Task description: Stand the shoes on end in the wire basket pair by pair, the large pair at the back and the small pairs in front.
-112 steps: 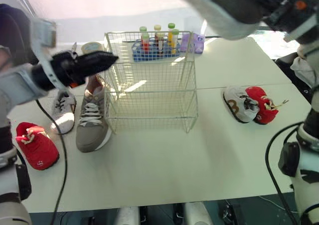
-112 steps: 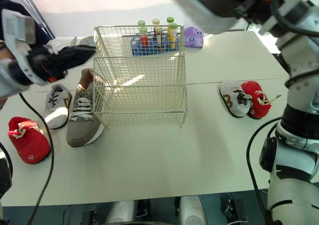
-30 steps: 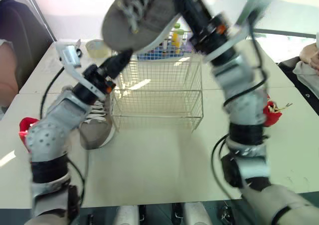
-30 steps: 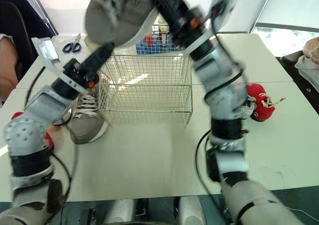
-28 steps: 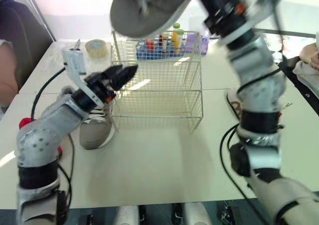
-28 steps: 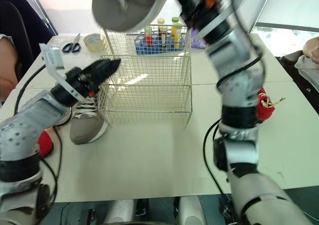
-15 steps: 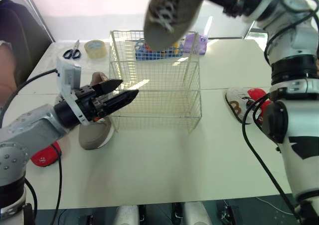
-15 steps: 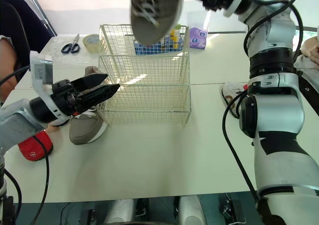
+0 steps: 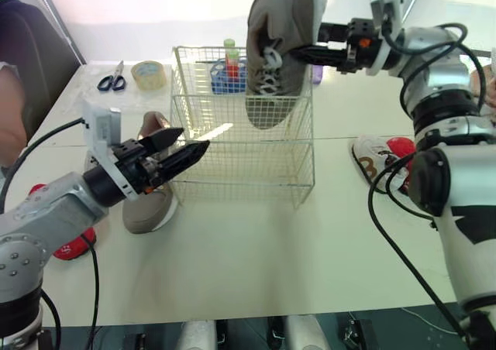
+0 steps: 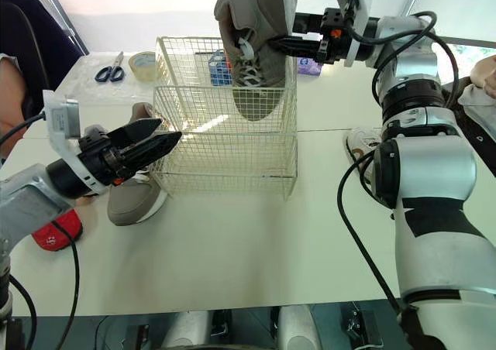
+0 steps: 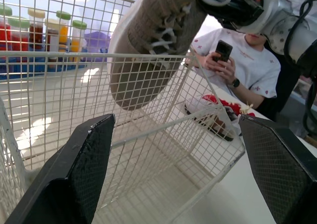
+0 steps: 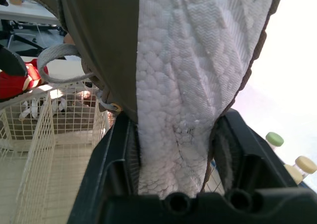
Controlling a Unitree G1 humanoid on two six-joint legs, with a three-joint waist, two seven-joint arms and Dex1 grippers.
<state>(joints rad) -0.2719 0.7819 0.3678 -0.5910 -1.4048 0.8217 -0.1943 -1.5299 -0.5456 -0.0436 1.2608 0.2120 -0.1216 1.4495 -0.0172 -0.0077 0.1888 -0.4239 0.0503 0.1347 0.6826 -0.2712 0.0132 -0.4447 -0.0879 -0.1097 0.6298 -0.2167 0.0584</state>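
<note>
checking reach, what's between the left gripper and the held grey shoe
The wire basket's mesh wall, seen in the left wrist view between the left gripper and the grey shoe.

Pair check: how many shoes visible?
5: large grey laced shoe in right gripper over wire basket; grey mate left of it; red shoe far left; white shoe, second red shoe right. Others may be hidden.

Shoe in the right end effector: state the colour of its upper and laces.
Taupe upper, pale grey laces on the shoe; clearest in the right eye view.
</note>
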